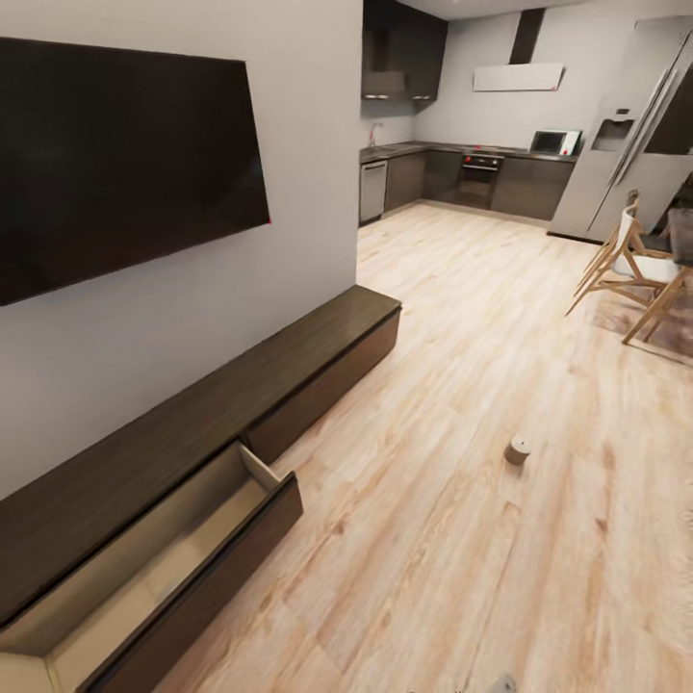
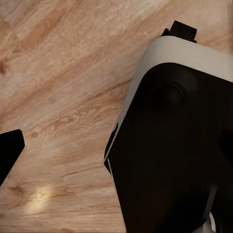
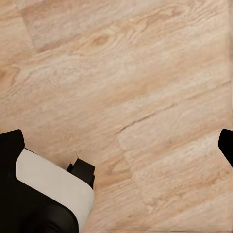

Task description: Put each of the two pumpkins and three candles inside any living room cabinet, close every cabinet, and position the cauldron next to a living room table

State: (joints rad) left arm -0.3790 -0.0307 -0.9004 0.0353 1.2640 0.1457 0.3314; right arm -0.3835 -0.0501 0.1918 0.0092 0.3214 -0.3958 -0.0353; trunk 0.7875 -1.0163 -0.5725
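The long dark brown cabinet [image 1: 241, 385] runs along the wall under the TV. Its nearest drawer [image 1: 164, 568] is pulled out, and the pale beige inside that I can see holds nothing. The other fronts further along are shut. One small grey candle [image 1: 518, 449] stands on the wood floor, well out from the cabinet. In the wrist views both grippers hang over bare floor beside my base: the left gripper [image 2: 116, 150] and the right gripper [image 3: 119, 143] have their dark fingertips [image 3: 227, 145] far apart with nothing between them. The pumpkins and cauldron are out of view.
A large black TV [image 1: 125, 154] hangs on the wall above the cabinet. Wooden chairs [image 1: 630, 269] stand at the right by a rug. The grey kitchen units [image 1: 462, 178] and a fridge [image 1: 630, 135] lie at the far end. Wide wood floor [image 1: 462, 366] stretches between.
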